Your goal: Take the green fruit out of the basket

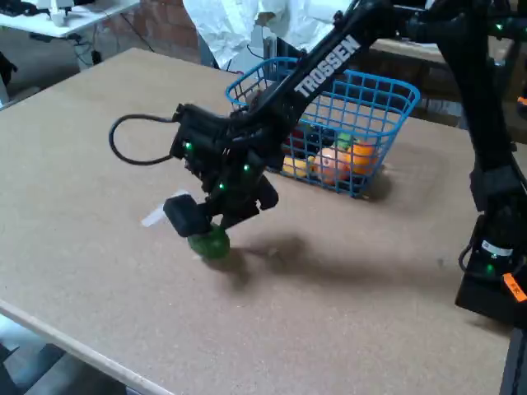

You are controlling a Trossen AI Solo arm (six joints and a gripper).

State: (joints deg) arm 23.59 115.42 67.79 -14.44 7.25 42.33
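The green fruit [211, 243] is outside the basket, low over or resting on the table in front of it, at the left of the fixed view. My gripper [206, 226] comes down on it from above with its black fingers [183, 216] on either side, shut on the fruit. The blue wire-mesh basket [375, 97] stands behind, partly hidden by my arm. Inside it lie an orange fruit [359, 156], a peach-coloured fruit [331, 164], a yellow piece [295, 169] and a small green bit [344, 141].
A small white scrap [153, 217] lies on the table just left of the gripper. The arm's base [492, 271] stands at the right edge. The table's front edge [74, 337] runs diagonally at the lower left. White cloth and a brick wall are behind.
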